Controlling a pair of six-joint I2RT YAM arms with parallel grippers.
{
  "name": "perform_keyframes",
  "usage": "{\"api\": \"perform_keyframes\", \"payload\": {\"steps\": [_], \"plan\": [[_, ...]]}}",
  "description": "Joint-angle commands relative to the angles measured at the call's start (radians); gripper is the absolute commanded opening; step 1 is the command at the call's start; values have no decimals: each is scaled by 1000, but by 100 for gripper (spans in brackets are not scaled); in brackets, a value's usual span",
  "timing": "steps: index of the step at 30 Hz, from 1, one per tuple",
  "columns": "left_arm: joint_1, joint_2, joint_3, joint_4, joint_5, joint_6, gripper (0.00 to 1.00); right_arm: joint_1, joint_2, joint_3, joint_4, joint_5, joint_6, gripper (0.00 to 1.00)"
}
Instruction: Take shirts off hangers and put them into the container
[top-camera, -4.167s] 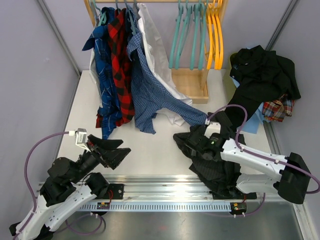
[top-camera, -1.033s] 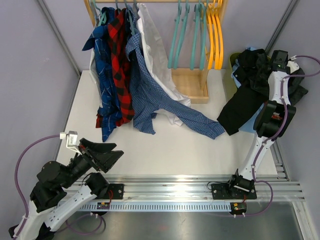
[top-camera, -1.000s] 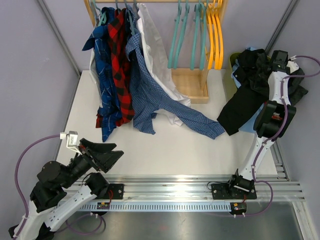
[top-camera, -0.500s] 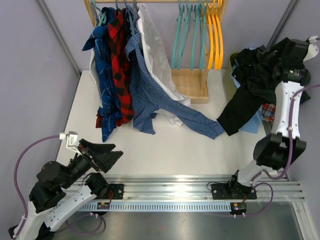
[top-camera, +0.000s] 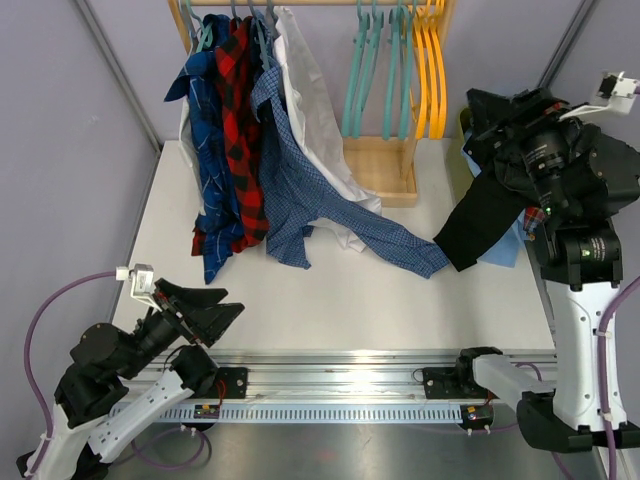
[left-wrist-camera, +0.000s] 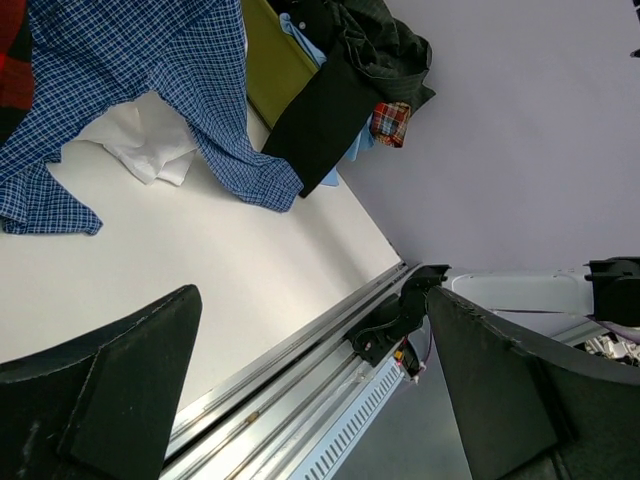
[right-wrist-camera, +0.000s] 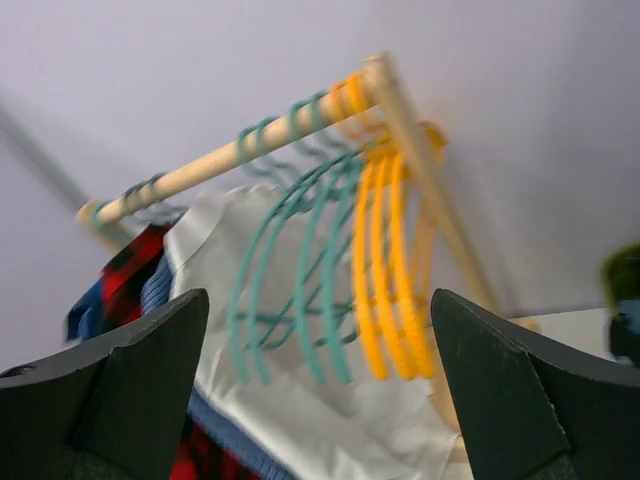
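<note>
Two pincers are recorded, both spread wide and empty. The left gripper (left-wrist-camera: 310, 298) is held well above the near left part of the table (top-camera: 330, 300). Bare tabletop is noted ahead of it, bounded by the metal rail (top-camera: 340, 365) at the near edge and the right wall. The right gripper (right-wrist-camera: 318, 298) is raised high at the far right, close to the right wall (top-camera: 600, 30) and over the container (left-wrist-camera: 275, 75), and is aimed at the wooden rail (right-wrist-camera: 250, 150). Empty teal hangers (top-camera: 370, 70) and orange-yellow hangers (top-camera: 430, 70) are seen directly ahead of it. The container is piled full: a black shirt (top-camera: 480, 215) is draped over its rim down onto the table, and a brown-red plaid shirt (top-camera: 545, 218) is partly buried. On the rail's left half, a blue plaid shirt (top-camera: 210, 150), a red-black plaid shirt (top-camera: 238, 120), a blue check shirt (top-camera: 290, 170) and a white shirt (top-camera: 310, 100) are hung. One blue check sleeve is stretched across the table, ending just beside the black shirt; contact cannot be confirmed. The wooden base (top-camera: 385, 170) stands between the hung shirts and the container.
</note>
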Motion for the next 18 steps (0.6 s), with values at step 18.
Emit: {"api": "perform_keyframes", "payload": {"steps": [18], "plan": [[2,-162,32,-22,-10,3,99,808,332,240,-228,-35,-413,99]]}}
